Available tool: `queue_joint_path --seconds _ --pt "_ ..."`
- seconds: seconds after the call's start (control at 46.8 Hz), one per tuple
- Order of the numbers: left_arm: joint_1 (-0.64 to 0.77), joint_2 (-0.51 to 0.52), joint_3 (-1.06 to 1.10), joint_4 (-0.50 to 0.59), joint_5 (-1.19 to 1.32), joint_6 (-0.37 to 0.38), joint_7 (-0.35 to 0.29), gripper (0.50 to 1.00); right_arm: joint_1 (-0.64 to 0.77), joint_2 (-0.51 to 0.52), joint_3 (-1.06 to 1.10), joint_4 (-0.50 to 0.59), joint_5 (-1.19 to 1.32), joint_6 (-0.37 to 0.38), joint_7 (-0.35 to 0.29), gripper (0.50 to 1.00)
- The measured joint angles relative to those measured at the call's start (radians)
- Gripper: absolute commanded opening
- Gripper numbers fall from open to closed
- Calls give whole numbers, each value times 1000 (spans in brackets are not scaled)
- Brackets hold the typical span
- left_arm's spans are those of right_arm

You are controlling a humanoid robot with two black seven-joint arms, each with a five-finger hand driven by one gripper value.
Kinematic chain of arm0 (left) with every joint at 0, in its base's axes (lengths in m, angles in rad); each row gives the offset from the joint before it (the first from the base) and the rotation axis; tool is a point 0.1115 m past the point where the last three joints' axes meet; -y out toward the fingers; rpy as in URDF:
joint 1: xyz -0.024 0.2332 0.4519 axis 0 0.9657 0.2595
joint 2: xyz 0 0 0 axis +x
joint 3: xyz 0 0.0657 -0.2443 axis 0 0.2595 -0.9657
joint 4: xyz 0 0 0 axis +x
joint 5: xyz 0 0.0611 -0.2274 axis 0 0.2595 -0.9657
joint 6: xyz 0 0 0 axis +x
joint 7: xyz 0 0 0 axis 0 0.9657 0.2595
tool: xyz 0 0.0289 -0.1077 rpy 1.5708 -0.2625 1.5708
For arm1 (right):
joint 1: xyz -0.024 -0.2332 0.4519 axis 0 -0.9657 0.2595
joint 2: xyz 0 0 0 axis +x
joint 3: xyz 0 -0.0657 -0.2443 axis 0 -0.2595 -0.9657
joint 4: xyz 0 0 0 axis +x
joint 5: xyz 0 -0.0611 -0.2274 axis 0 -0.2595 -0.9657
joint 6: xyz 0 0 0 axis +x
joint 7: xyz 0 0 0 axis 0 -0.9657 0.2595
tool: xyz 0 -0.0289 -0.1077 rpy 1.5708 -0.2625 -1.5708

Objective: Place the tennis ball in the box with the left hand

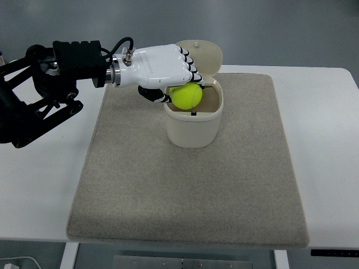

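A yellow-green tennis ball (187,96) hangs over the mouth of a cream box (192,128) whose lid (203,56) stands open behind it. My left hand (174,84), white with black joints, reaches in from the left and is shut on the ball from above, its fingers curled over the ball's top and right side. The ball sits just above the box's left rim. The inside bottom of the box is mostly hidden by the ball.
The box stands on a beige mat (168,190) that covers most of a white table (45,190). My black left forearm (50,84) crosses the table's upper left corner.
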State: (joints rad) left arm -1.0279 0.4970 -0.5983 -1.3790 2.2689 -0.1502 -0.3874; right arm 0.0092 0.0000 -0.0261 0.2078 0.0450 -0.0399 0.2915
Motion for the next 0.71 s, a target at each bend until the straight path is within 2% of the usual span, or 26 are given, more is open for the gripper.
queue_joint_path --seconds 0.043,0.085,0.171,0.235,0.556,0.705 --pt "0 0 0 0 0 0 0 840 0 0 0 0 0 0 0 940" --pt "0 0 0 0 0 2 0 878 0 0 0 0 0 0 0 938" --pt "0 0 -1 0 0 8 0 891 0 0 0 0 0 0 0 938" --pt "0 0 -1 0 0 10 0 934 0 0 0 0 0 0 0 940" --pt "0 7 -2 -8 0 12 -1 936 0 0 0 0 0 0 0 940" --pt "0 47 -2 -40 0 12 -9 941 0 0 0 0 0 0 0 938"
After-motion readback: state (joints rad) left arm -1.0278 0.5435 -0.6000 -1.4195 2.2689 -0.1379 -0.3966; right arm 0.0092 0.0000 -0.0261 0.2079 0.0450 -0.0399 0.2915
